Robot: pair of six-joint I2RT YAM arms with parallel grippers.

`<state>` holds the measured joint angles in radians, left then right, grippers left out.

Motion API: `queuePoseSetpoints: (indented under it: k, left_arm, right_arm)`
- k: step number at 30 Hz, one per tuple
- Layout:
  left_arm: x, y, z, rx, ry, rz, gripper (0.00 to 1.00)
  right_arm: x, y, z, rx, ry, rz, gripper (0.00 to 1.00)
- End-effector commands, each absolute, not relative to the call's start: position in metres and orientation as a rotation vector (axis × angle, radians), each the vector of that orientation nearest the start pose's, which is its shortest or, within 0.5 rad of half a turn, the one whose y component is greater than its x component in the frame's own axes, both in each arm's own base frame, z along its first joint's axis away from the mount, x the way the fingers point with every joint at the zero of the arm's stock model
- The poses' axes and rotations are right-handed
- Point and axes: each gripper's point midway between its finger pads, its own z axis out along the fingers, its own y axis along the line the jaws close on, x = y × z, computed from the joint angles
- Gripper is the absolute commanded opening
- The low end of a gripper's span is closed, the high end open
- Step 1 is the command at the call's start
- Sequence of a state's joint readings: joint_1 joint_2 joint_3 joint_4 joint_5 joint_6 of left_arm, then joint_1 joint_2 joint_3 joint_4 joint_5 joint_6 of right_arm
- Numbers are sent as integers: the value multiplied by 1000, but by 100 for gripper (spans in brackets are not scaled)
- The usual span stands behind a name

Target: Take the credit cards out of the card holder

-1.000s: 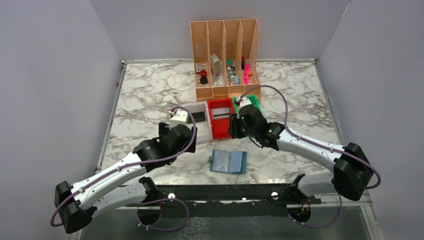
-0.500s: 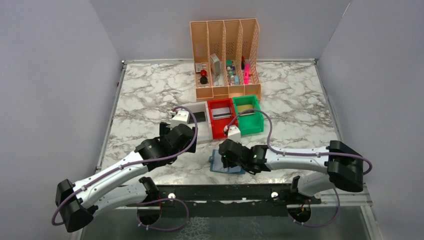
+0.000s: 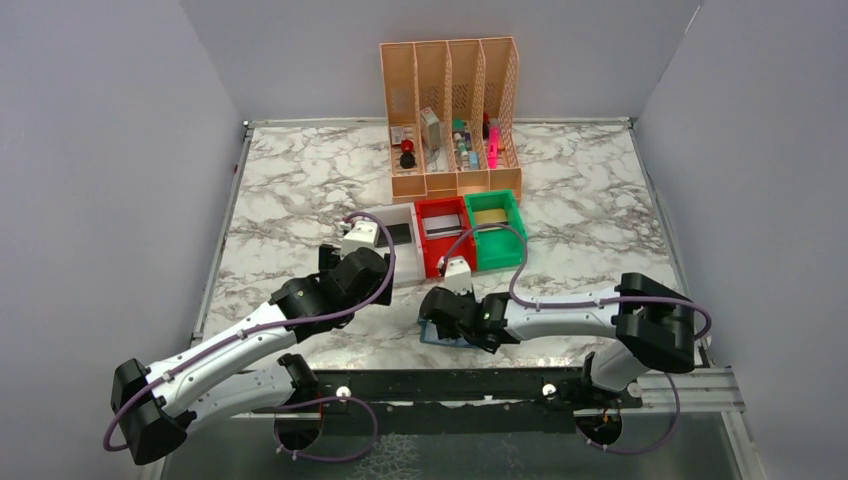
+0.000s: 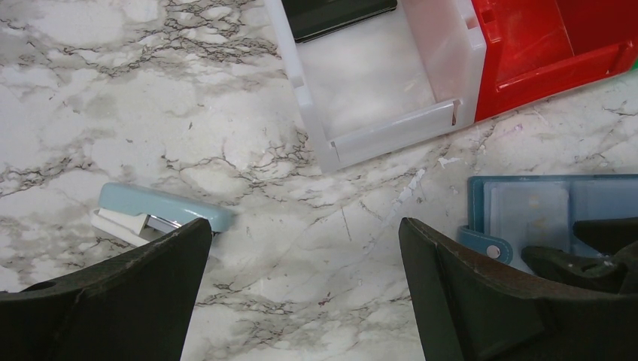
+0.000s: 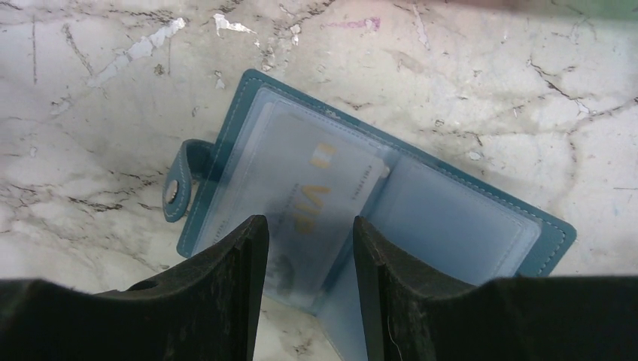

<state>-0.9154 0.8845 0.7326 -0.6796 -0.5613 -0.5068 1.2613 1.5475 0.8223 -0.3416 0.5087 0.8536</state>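
Card holder [image 5: 451, 226] lies open, aslant on the desk [image 5: 527, 90], its pocketed silvery card [image 5: 316, 184] directly under the nearer right gripper [image 5: 307, 229], jaws parted and empty; left gripper [image 4: 305, 226], jaws wide, stands aside.

The left arm [image 3: 240, 340], a white-and-black jointed limb, rises from its black elbow joint at the lower left and runs diagonally toward the middle. A purple cable [image 3: 390, 265] loops around its bent wrist, which carries a white camera block [image 3: 358, 238]. The left gripper [image 4: 305, 226], black and two-fingered, points downward with its fingers [image 4: 135, 293] spread wide. The right arm [image 3: 565, 312], also white and black, lies low and nearly level, stretched leftward from a black joint at the right, with its own cable arching above the wrist. The right gripper [image 5: 307, 226], black and two-fingered, faces down at a slant, its fingers about half open.
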Motion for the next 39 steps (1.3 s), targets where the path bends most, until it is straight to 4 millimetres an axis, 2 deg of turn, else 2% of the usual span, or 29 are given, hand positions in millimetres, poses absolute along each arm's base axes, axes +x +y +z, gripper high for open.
queuePoseSetpoints:
  k: [1, 6, 10, 14, 18, 29, 32, 36, 39]
  left_arm:
    - [207, -142, 153, 204, 2220, -97, 99]
    - [207, -142, 153, 204, 2220, -97, 99]
    - [206, -142, 153, 207, 2221, -96, 99]
    - [206, -142, 152, 209, 2224, -97, 99]
    - [206, -143, 151, 213, 2228, -97, 99]
    - [204, -147, 152, 228, 2234, -125, 99]
    - [200, -156, 161, 217, 2227, -213, 99]
    - [195, -176, 172, 178, 2186, -410, 99]
    - [187, -196, 179, 186, 2160, -580, 99]
  right_arm:
    - [163, 306, 38, -296, 2407, 220, 51]
    - [162, 310, 29, -315, 2424, 209, 51]
    - [162, 304, 16, -306, 2450, 137, 49]
    - [161, 293, 6, -286, 2459, 76, 38]
    - [160, 291, 6, -283, 2454, 83, 24]
    - [162, 296, 18, -267, 2426, 149, 9]
    - [162, 304, 27, -262, 2403, 240, 2]
    - [159, 318, 41, -264, 2376, 379, 1]
    - [160, 320, 49, -253, 2356, 434, 1]
